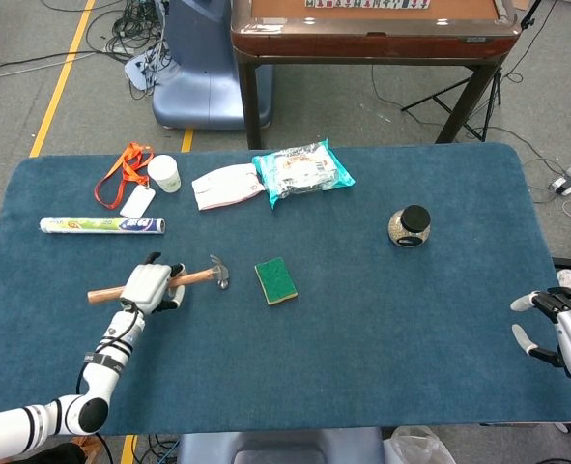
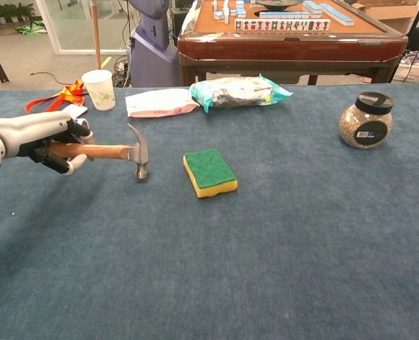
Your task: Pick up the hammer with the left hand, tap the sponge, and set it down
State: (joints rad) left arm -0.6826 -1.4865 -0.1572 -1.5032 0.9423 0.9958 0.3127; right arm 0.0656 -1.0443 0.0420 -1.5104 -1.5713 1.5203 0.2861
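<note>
My left hand (image 1: 150, 285) (image 2: 49, 138) grips the wooden handle of the hammer (image 1: 200, 275) (image 2: 117, 151) and holds it lifted off the blue table. The metal head points down, a short way left of the sponge. The green and yellow sponge (image 1: 276, 280) (image 2: 209, 172) lies flat near the table's middle. My right hand (image 1: 562, 329) is held above the table's right edge with fingers apart and nothing in it; only the head view shows it.
A glass jar (image 1: 410, 227) (image 2: 365, 120) with a black lid stands to the right. Along the back lie a teal packet (image 1: 301, 170), a white pouch (image 1: 227, 185), a paper cup (image 1: 164, 173), an orange lanyard (image 1: 123, 164) and a foil roll (image 1: 101, 225).
</note>
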